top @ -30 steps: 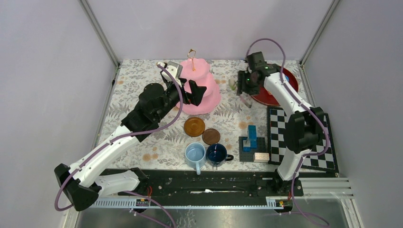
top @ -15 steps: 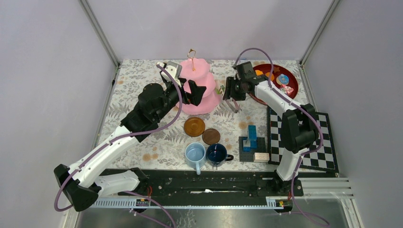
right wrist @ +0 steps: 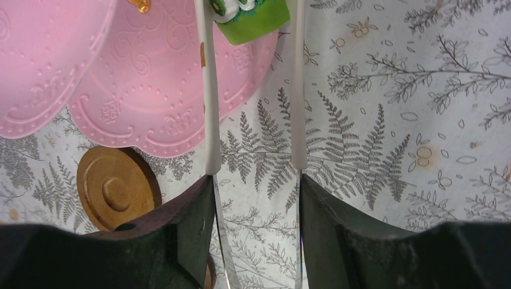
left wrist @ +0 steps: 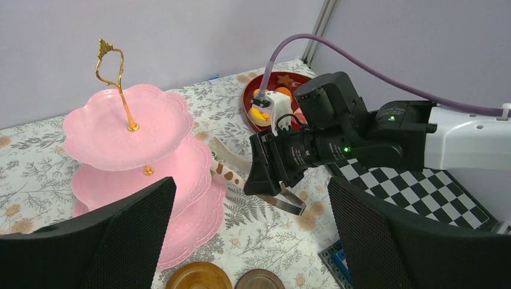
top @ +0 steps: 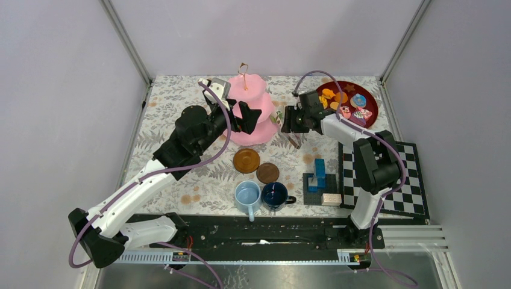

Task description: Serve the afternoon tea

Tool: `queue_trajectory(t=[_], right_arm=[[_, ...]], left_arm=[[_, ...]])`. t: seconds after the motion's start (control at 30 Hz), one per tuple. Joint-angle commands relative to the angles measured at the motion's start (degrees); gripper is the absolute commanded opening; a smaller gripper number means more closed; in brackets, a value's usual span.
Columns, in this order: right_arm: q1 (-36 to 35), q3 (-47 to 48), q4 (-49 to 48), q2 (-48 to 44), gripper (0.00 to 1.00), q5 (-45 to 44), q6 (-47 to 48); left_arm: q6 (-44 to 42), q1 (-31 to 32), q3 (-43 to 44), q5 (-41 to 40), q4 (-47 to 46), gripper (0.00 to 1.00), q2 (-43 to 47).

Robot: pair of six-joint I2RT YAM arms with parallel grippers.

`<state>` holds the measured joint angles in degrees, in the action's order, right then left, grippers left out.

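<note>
right claw (right wrist: 254,186), clenched on tongs (right wrist: 210,108) pinching a green pastry (right wrist: 250,18), has swung from the red plate (top: 369,99) to the bottom-tier rim of the pink stand (right wrist: 150,90), arm stretched leftward. left claw (left wrist: 250,232) gapes wide beside the stand, unmoved.

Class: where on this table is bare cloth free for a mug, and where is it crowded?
Free: floral cloth left of the light-blue mug; also between the two brown round saucers and the blue block stack. Crowded: between pink three-tier stand and round red plate, where the right fingers hold a green toy pastry.
</note>
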<state>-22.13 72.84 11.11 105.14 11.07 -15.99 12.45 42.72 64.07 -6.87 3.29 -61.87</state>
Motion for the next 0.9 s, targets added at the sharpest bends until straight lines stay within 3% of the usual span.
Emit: queue_trajectory(t=[0.0,0.87], right_arm=[[-2.1,-0.9,-9.1,-3.4,0.31,-0.7,5.0],[-5.2,5.7,-13.0,7.2,0.33,-2.3,9.3]], left_arm=[[0.4,-0.3,-0.3,0.3,-2.7,0.99,0.2],[0.4,-0.6,-0.4,0.2,-2.8,0.99,-1.2]])
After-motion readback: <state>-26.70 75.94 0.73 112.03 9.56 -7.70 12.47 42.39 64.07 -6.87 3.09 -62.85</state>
